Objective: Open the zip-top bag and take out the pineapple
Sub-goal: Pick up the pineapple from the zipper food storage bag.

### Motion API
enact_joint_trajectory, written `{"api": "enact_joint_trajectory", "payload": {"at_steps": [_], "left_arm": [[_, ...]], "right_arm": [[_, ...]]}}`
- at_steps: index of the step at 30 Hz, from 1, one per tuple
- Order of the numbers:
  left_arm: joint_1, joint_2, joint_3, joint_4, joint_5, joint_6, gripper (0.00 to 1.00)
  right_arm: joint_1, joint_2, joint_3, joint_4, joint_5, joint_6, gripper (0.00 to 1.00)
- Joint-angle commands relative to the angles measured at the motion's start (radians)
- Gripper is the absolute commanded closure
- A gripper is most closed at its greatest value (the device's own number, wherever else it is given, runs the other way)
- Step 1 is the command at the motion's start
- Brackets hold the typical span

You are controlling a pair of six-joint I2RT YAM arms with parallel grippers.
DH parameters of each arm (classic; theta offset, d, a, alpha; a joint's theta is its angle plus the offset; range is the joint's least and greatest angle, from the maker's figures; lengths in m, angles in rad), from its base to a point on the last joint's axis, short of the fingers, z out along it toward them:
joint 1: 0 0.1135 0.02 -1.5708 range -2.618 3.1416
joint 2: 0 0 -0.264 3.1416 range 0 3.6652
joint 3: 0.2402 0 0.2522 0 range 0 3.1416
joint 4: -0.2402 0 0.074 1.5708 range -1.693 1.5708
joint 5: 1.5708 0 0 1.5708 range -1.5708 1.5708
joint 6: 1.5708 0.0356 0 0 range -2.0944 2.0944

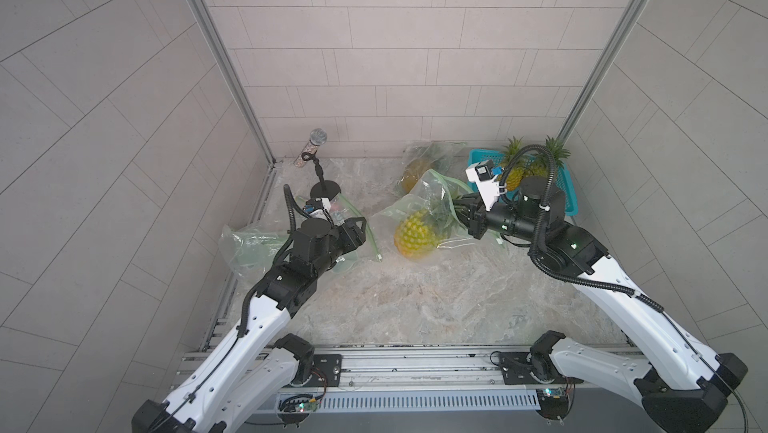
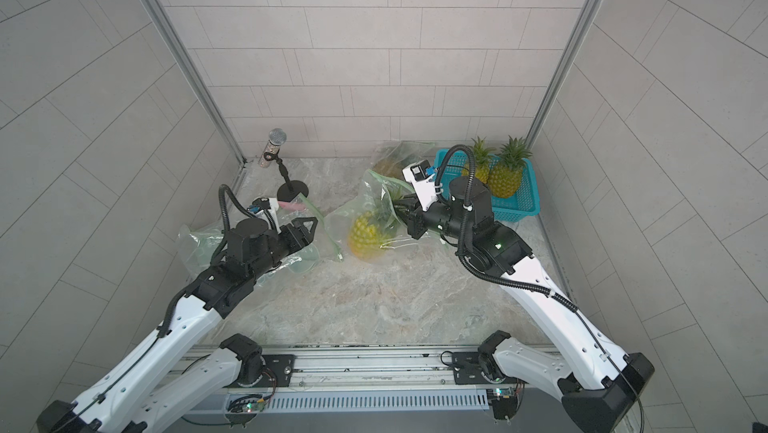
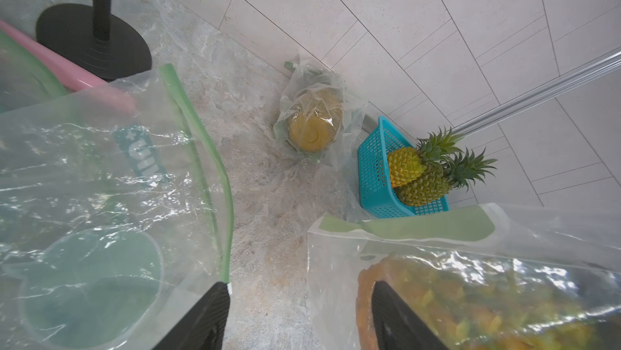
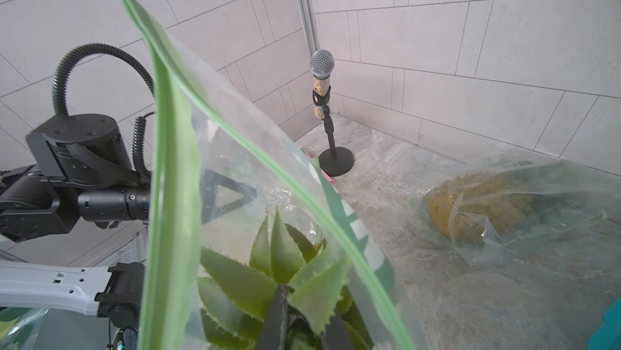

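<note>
The zip-top bag (image 1: 432, 189) (image 2: 374, 198) lies mid-table with its green-edged mouth (image 4: 174, 163) standing open toward my right arm. The yellow pineapple (image 1: 415, 235) (image 2: 365, 235) (image 3: 470, 311) is inside it, crown (image 4: 279, 254) pointing at the mouth. My right gripper (image 1: 459, 208) (image 2: 401, 208) (image 4: 302, 318) reaches into the mouth and is shut on the crown leaves. My left gripper (image 1: 361, 231) (image 2: 309, 227) (image 3: 299, 286) is open just left of the bag's closed end, with only bare table between its fingers.
An empty zip-top bag (image 1: 249, 244) (image 3: 84, 180) lies under my left arm. Another bagged pineapple (image 1: 419, 169) (image 3: 312, 123) sits at the back beside a blue basket (image 1: 569, 194) (image 3: 373, 170) with two pineapples. A microphone on a stand (image 1: 318, 140) (image 4: 322, 66) is at back left.
</note>
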Motion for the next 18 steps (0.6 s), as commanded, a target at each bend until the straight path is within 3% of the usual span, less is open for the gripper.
{"api": "enact_joint_trajectory", "payload": {"at_steps": [1, 18], "left_arm": [[0.004, 0.018, -0.008, 0.094, 0.030, -0.058, 0.29], [0.000, 0.107, -0.048, 0.276, 0.141, -0.165, 0.29]], "right_arm": [[-0.001, -0.027, 0.052, 0.175, -0.038, 0.049, 1.00], [0.000, -0.011, 0.052, 0.238, -0.065, 0.088, 1.00]]}}
